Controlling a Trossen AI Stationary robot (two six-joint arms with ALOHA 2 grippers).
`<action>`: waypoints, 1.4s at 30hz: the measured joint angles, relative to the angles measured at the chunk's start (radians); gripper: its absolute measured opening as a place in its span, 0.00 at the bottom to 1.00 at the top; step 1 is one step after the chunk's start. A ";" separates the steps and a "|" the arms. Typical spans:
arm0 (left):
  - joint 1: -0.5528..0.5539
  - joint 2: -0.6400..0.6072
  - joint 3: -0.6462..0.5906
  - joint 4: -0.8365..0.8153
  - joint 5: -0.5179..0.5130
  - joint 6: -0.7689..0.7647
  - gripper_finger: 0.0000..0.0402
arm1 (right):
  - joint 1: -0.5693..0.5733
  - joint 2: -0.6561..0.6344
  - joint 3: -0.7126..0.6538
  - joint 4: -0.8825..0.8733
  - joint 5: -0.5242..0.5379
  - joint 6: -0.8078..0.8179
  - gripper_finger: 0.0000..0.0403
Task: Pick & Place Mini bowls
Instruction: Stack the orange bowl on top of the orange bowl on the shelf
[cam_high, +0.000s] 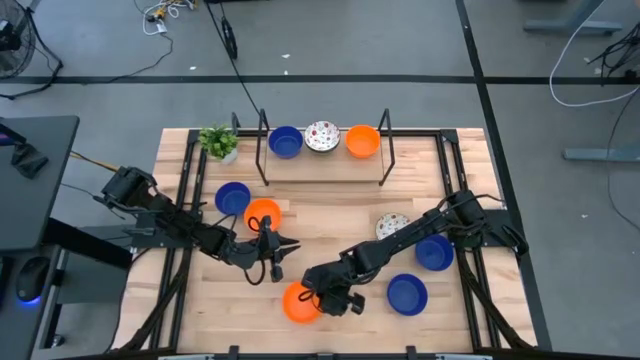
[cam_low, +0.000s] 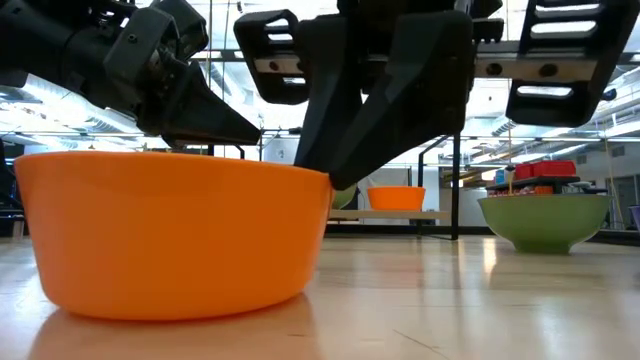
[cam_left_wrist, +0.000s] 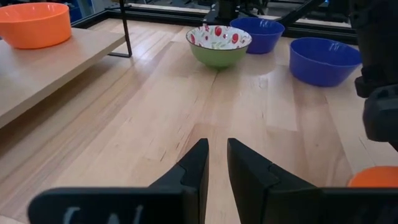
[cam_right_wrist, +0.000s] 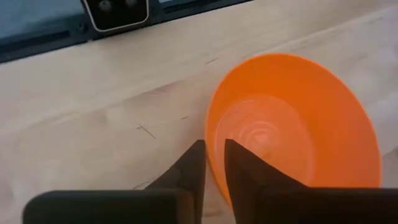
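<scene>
Astride the rim of an orange bowl (cam_high: 298, 301) near the worktop's front edge, the right gripper (cam_high: 322, 297) has its fingers drawn narrow, one inside and one outside the wall, as the right wrist view shows; the bowl sits flat on the wood in the low view, so it is judged either just set down or about to be lifted. Just behind and to the left, the left gripper (cam_high: 283, 246) hovers over bare wood with its fingers nearly together and nothing between them. Two blue bowls, one at (cam_high: 407, 293) and one at (cam_high: 434, 252), lie toward the right edge, with a red-speckled white bowl (cam_high: 392, 226) behind them partly under the right arm. Left of centre, a second orange bowl (cam_high: 262, 213) touches or overlaps another blue bowl (cam_high: 233, 197). Farthest back, the raised shelf (cam_high: 325, 161) along the rear edge carries three bowls in a row: blue (cam_high: 285, 141), speckled (cam_high: 322, 135), orange (cam_high: 362, 140). If the shelf is the goal, three are placed and six remain. A green potted plant (cam_high: 218, 141) stands at the shelf's left end.
</scene>
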 joint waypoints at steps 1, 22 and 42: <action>0.000 0.000 0.000 0.000 0.000 0.000 0.15 | 0.000 0.000 0.000 -0.001 0.000 -0.014 0.14; 0.000 0.000 -0.001 0.000 0.000 0.000 0.15 | 0.006 0.034 -0.002 0.007 -0.001 -0.224 0.13; -0.006 0.000 -0.001 -0.019 0.026 -0.021 0.15 | 0.016 0.025 -0.001 0.005 0.061 -0.097 0.08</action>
